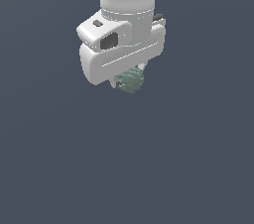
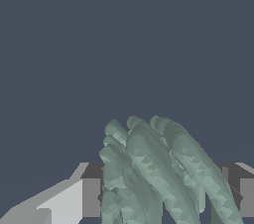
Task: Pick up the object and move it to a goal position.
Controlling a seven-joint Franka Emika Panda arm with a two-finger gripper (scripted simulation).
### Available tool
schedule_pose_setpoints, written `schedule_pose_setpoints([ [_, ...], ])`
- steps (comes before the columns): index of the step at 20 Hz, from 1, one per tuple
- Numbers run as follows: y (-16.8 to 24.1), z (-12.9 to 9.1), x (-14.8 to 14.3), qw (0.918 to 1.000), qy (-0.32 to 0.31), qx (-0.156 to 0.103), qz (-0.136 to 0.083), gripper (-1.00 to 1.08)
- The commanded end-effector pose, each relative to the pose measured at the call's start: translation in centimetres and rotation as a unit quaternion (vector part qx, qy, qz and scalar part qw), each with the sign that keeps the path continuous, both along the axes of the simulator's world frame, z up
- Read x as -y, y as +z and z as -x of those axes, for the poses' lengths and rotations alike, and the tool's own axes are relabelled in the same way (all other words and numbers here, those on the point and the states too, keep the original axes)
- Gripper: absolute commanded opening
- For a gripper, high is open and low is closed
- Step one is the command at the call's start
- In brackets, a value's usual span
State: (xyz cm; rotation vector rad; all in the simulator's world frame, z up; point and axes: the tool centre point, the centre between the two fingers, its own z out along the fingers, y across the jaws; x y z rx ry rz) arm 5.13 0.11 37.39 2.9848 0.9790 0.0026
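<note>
- Outside camera: white claw (image 1: 130, 80) hangs from the 12 o'clock edge of the frame, wrist and body filling the upper middle, against a plain dark blue-grey background.
- Lump (image 1: 131, 80), pale grey-green and bumpy, sits tight under the claw body, at about 5 o'clock from the body's centre. Only its lower part shows; the rest is tucked up behind the white housing.
- Lump is much smaller than the claw body above it.
- A short pale fingertip (image 1: 113, 83) peeks out just at the lump's 9 o'clock side, touching or nearly so. The far finger shows in part at the lump's 1 o'clock, below the housing.
- Nothing shows below the lump in this view; plain background all around it from 3 through 9 o'clock.
- Wrist camera: lump (image 2: 154, 173) looms large, ridged and faceted, filling the space between the two fingers.
- One finger (image 2: 74, 198), light grey with a dark inner pad, presses against one flank of the lump; the other finger (image 2: 240, 188) shows past the opposite flank.
- Claw reads as clenched on the lump, both fingers against its sides.
</note>
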Motion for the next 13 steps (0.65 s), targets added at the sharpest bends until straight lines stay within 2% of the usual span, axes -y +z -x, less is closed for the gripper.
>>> schedule_pose_setpoints([
  [1,1.6,0.0,-0.2,1.0,0.0,-0.001,0.0,-1.0],
  [7,3.8,-0.1,-0.4,1.0,0.0,-0.001,0.0,-1.0],
  [13,4.3,-0.2,-0.4,1.0,0.0,-0.001,0.0,-1.0],
])
